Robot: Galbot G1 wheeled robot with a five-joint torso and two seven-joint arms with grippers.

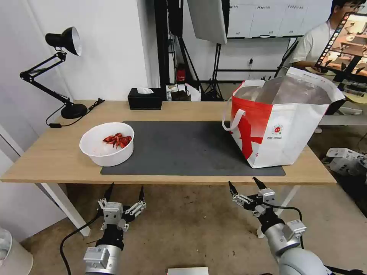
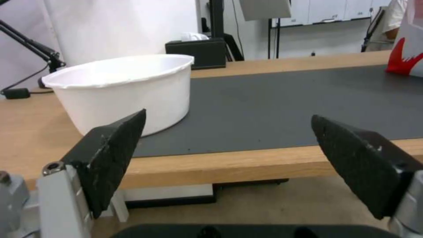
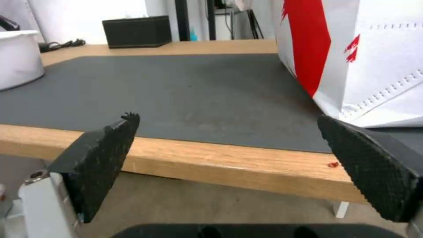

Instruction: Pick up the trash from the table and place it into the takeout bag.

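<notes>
Left claw [image 1: 127,188] spread below table [image 1: 57,160] edge, right claw [image 1: 243,184] likewise

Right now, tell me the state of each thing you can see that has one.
white bowl: upright on the mat's left edge, holding red scraps
takeout bag: upright, mouth open
tissue box: tissue sticking out
desk lamp: off
left gripper: open, below table edge
right gripper: open, below table edge

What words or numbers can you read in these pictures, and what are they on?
None can be read.
Takeout bag: a small round red logo with tiny print beneath, too small to read.
Left gripper: a label on the wrist below it, too small to read.
Whiteboard behind: faint writing, too blurred to read.
</notes>
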